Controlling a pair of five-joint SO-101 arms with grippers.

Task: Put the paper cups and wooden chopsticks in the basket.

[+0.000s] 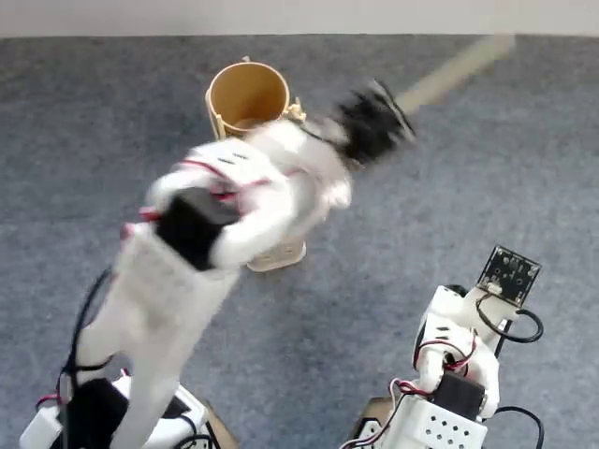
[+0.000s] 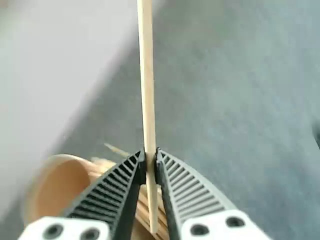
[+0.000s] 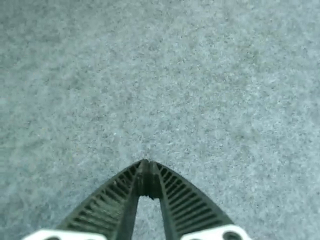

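Over far side of table [image 1: 524,187], left gripper [image 2: 150,156] was clamped on chopstick [image 2: 145,75], held up just beside basket [image 1: 248,94]. Stick not yet in basket. Right gripper [image 3: 145,166] was pressed together, empty, low over mat. Cups' whereabouts could not be told.

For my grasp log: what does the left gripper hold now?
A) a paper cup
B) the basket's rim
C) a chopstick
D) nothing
C: in the left wrist view the left gripper is shut on a chopstick, which sticks out far beyond it.
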